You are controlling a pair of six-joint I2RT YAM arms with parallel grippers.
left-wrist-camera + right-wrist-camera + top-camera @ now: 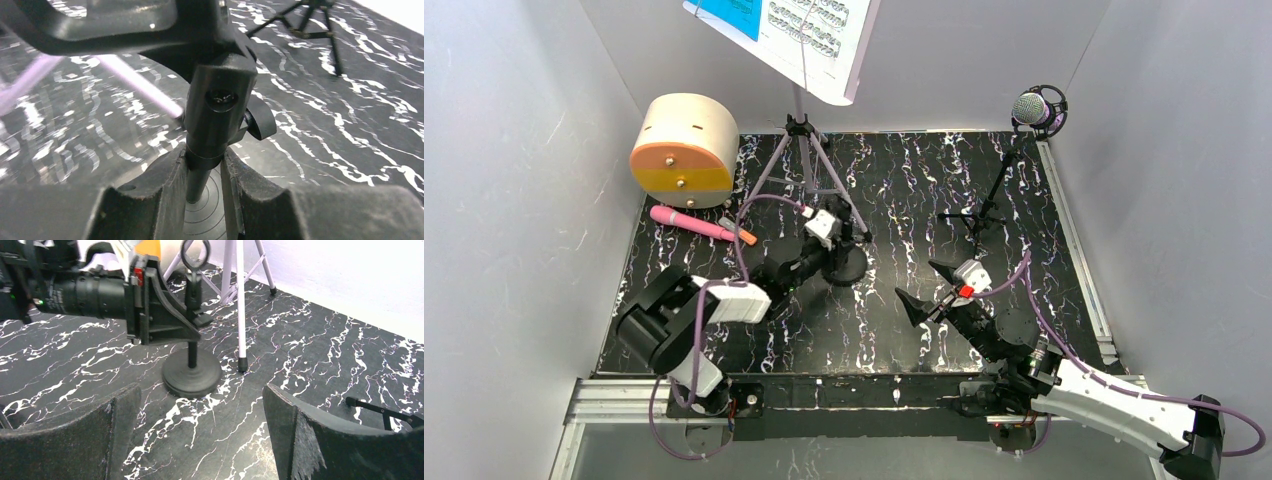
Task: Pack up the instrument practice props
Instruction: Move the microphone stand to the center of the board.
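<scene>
Left gripper (pixel 205 172) clenched on post of black round-base stand (pixel 192 374) mid-table, just beside lilac music stand (pixel 801 128) leg, right gripper (pixel 921 285) gaping, holding nothing, pink microphone (pixel 689 222) lying by round wooden box (pixel 686 140) far left

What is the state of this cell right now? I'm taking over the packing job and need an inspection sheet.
Surface: black white-veined tabletop, aluminium rail at near edge.
Job's things: pink handheld microphone lying beside the cream drum-shaped case; lilac music stand upright, holding sheet music; silver-mesh purple mic on black tripod, far right corner; black round-base mic stand upright, mid-table.
Clutter: the case, orange face, far left.
Grippers: left gripper, jaws shut on the round-base stand's post; right gripper, jaws open, holding nothing.
Cables: purple cables looping along both arms.
Surroundings: pale walls on three sides.
</scene>
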